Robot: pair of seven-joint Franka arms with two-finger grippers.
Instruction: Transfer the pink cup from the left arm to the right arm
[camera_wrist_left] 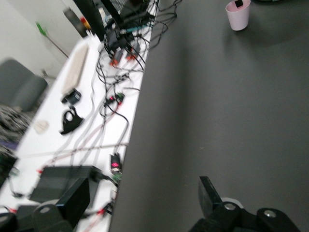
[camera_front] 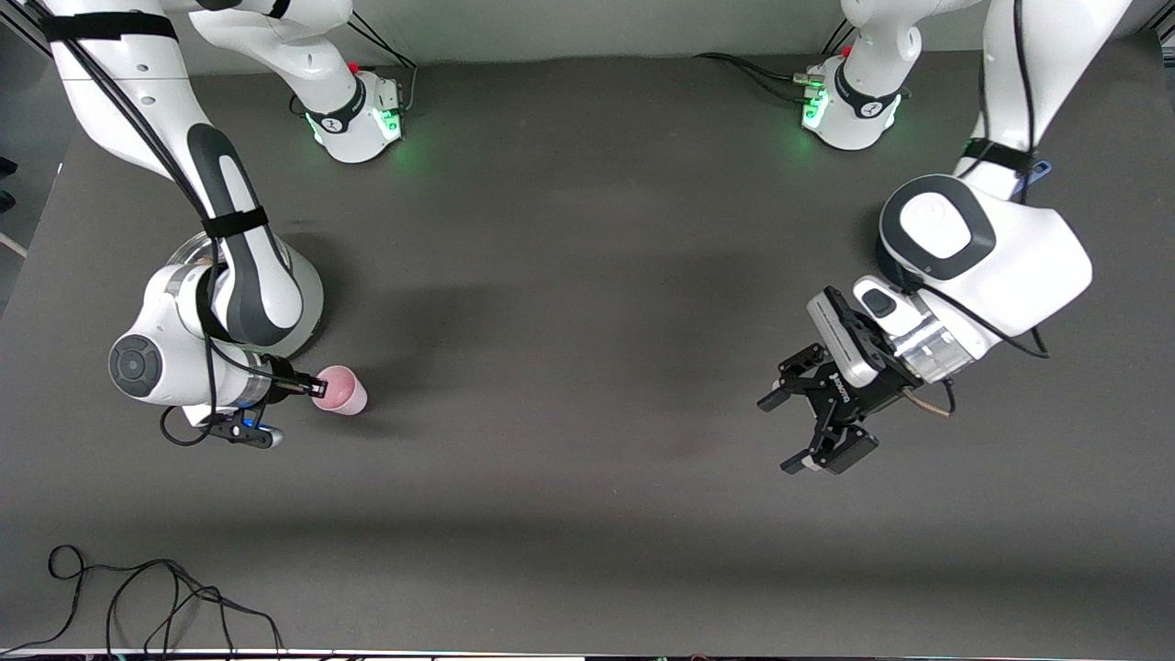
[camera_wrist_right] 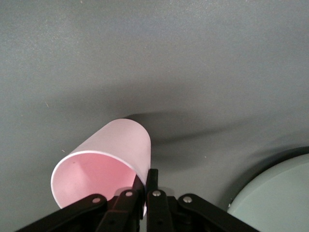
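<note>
One pink cup (camera_front: 341,390) is all I have to track, and I see it in the right gripper (camera_front: 317,386), toward the right arm's end of the table. From the right wrist camera the cup (camera_wrist_right: 106,164) is pinched at its rim: one finger sits inside the mouth, the other against the outer wall, jaws closed on that wall. I read the cup as tilted, its open mouth turned toward the wrist camera. I cannot tell from the front view whether its base touches the dark table (camera_front: 569,275) or hangs just above it.

Just beside the right arm's wrist I see a round pale-rimmed dish or lid (camera_front: 307,303), mostly hidden under the arm; its edge (camera_wrist_right: 275,193) shows in the right wrist view near the cup.

My left gripper (camera_front: 817,418) hangs over bare table toward the left arm's end, well apart from the cup, jaws spread wide and holding nothing. Its wrist camera catches the cup (camera_wrist_left: 238,14) far off.

Loose black cable (camera_front: 165,597) lies at the table edge nearest the front camera.
</note>
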